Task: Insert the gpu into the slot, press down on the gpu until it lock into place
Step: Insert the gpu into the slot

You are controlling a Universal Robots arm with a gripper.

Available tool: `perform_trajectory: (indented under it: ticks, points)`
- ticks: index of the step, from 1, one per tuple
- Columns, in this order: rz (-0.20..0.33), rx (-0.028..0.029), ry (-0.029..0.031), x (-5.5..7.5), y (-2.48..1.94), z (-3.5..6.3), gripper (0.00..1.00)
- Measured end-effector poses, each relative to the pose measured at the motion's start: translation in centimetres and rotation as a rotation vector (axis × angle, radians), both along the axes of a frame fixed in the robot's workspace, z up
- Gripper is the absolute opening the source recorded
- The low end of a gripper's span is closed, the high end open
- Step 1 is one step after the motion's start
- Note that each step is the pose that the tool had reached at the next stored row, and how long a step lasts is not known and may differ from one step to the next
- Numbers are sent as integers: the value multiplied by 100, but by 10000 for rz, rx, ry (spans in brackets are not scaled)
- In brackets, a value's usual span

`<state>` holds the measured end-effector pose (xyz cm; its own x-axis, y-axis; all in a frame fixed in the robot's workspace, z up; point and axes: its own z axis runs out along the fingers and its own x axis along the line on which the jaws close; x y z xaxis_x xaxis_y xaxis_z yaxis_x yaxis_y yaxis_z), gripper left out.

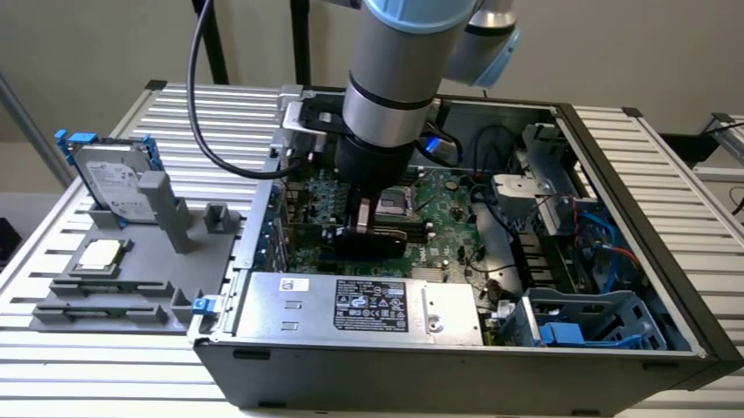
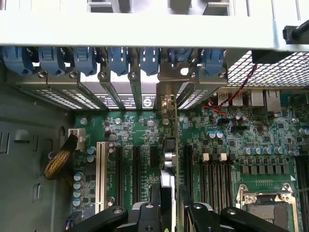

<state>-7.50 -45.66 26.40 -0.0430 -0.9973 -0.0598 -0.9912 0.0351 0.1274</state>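
Observation:
My gripper (image 1: 369, 233) reaches down into the open computer case (image 1: 651, 261), over the green motherboard (image 1: 448, 205). In the wrist view the gpu (image 2: 167, 145) stands edge-on as a thin dark card. Its metal bracket (image 2: 166, 104) sits against the case's rear wall. The card runs back between my two black fingers (image 2: 155, 198), and my gripper (image 2: 170, 203) is shut on it. The gpu's lower edge is down at the motherboard (image 2: 140, 125), between the black expansion slots (image 2: 136, 169) and the memory slots (image 2: 215, 176). The slot is hidden beneath the card.
The silver CPU socket (image 2: 265, 205) lies beside the memory slots. A row of blue bracket clips (image 2: 118, 60) lines the rear wall. A power supply (image 1: 361, 305) fills the case's near side, with a blue drive cage (image 1: 581, 322) and cables towards the exterior view's right. A hard drive (image 1: 111, 178) stands on a grey fixture (image 1: 117, 261) outside.

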Motion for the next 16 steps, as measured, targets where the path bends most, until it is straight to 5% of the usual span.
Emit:
perform_trajectory:
  ticks: [16]
  points:
    - [1,3,20,16,0,-11,26]
